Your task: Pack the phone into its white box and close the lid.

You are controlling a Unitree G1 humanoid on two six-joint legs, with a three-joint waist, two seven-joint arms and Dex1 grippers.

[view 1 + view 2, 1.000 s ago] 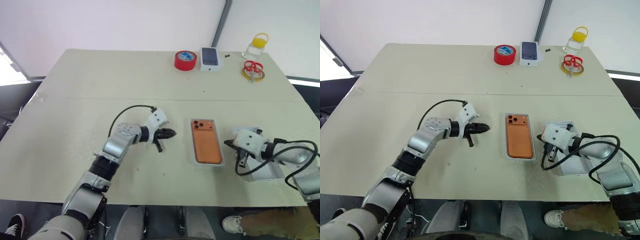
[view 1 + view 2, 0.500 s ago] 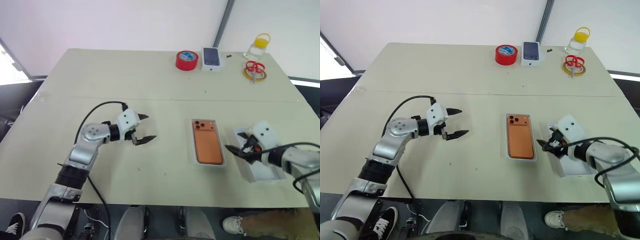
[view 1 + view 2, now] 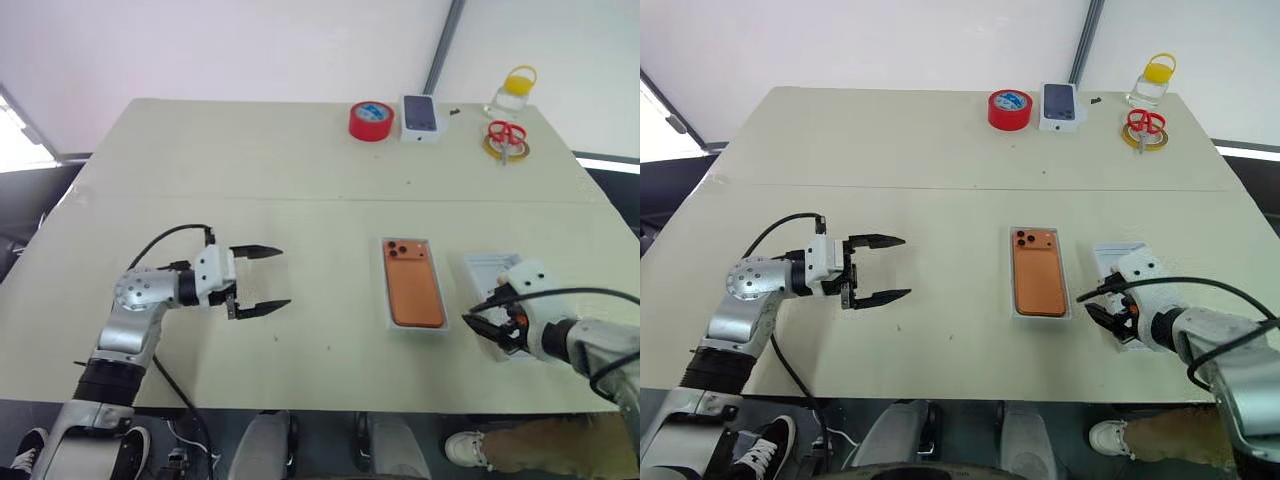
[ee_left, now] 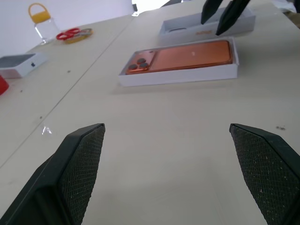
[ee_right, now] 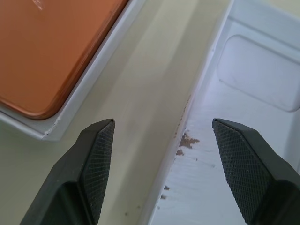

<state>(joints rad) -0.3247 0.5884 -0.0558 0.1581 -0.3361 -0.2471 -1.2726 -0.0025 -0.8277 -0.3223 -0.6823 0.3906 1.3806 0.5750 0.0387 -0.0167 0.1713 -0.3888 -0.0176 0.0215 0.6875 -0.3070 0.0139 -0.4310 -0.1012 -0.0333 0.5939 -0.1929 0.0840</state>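
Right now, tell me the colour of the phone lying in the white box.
Orange, with dark camera lenses: the phone shows best in the left wrist view.

A pale beige worktop point(image 3: 200, 170) is carrying everything, with a faint seam running across it from side to side. Near its front edge, the white box point(image 3: 441, 322) is lying flat with the orange phone point(image 3: 413, 285) sitting inside it, camera lenses toward the far end. Just to the right, apart from the box, the lid point(image 3: 490, 268) is resting with its white inside facing up. Along the far edge, a red tape roll point(image 3: 370, 120) is lying beside a small white box printed with a dark phone point(image 3: 421, 117). Further right, red-handled scissors point(image 3: 506, 133) are lying on a yellow ring point(image 3: 492, 148), and a clear jar with a yellow cap point(image 3: 516, 90) is standing behind them.
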